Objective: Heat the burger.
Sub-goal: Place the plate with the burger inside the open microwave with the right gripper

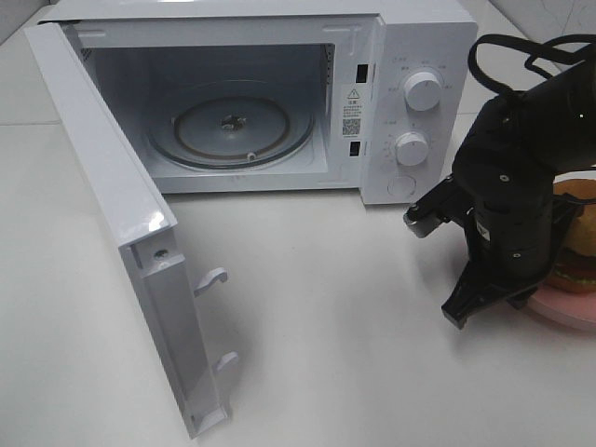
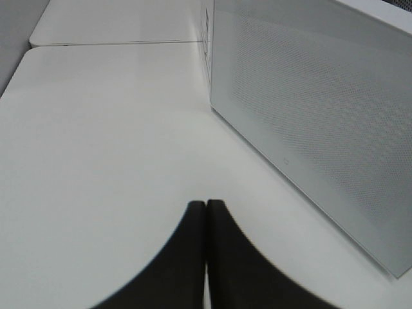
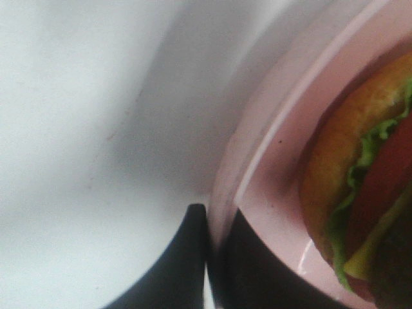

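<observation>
The burger (image 1: 579,244), with golden bun, green lettuce, red tomato and yellow cheese, sits on a round pink plate (image 1: 566,312) at the right edge of the table. It is mostly hidden behind my right arm. In the right wrist view the burger (image 3: 370,174) lies on the plate (image 3: 270,174). My right gripper (image 3: 214,226) is shut on the plate's rim, one finger outside and one inside. It also shows in the exterior high view (image 1: 503,300). My left gripper (image 2: 206,212) is shut and empty over bare table, and is out of the high view.
The white microwave (image 1: 419,47) stands at the back with its door (image 1: 121,223) swung wide open to the left. Its glass turntable (image 1: 233,130) holds nothing. A white meshed microwave panel (image 2: 309,109) stands close beside my left gripper. The white table (image 1: 317,326) lies in front.
</observation>
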Robot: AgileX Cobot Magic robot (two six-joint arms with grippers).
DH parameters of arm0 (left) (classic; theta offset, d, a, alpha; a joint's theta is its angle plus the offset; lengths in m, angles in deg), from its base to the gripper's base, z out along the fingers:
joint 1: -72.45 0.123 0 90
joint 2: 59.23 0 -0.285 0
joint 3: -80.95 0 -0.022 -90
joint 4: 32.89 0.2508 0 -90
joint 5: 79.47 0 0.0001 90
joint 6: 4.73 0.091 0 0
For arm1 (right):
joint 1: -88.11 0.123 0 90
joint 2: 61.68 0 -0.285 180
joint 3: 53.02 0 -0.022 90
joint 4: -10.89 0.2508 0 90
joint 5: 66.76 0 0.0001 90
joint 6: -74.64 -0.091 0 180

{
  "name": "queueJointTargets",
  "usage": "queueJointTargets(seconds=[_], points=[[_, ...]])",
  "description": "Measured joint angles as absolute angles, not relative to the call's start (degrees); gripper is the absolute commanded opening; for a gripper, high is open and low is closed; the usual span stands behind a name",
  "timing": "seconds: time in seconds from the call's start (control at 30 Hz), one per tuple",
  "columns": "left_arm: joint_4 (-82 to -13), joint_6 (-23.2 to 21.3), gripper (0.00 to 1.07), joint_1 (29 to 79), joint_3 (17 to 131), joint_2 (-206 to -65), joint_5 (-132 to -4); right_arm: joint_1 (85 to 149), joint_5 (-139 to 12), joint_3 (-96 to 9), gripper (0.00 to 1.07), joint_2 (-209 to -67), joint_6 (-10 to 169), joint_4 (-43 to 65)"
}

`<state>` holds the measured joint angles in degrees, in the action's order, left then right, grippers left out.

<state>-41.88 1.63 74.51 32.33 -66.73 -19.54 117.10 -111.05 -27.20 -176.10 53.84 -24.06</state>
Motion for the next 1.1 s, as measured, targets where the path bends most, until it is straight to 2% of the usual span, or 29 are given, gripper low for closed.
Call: queueJointTargets(seconds=[0.4, 0.47, 0.73, 1.1], points=[[-41.88, 1.63, 0.00, 74.51, 32.33, -66.73, -19.54, 124.72, -110.19, -19.69, 0.00, -166.64, 54.53, -24.69], [-41.88, 1.63, 0.00, 74.51, 32.33, -66.73, -19.54, 128.79, -109.56, -17.29, 0.00, -162.86, 57.80, -24.52], [-41.88, 1.63, 0.00, 74.51, 32.33, -66.73, -19.54, 137.27, -109.56, -12.82, 0.00, -157.42, 63.07, -22.52], [-41.88, 1.63, 0.00, 74.51, 32.33, -66.73, -19.54, 144.14, -109.73, -12.01, 0.00, -155.70, 71.95, -21.60]])
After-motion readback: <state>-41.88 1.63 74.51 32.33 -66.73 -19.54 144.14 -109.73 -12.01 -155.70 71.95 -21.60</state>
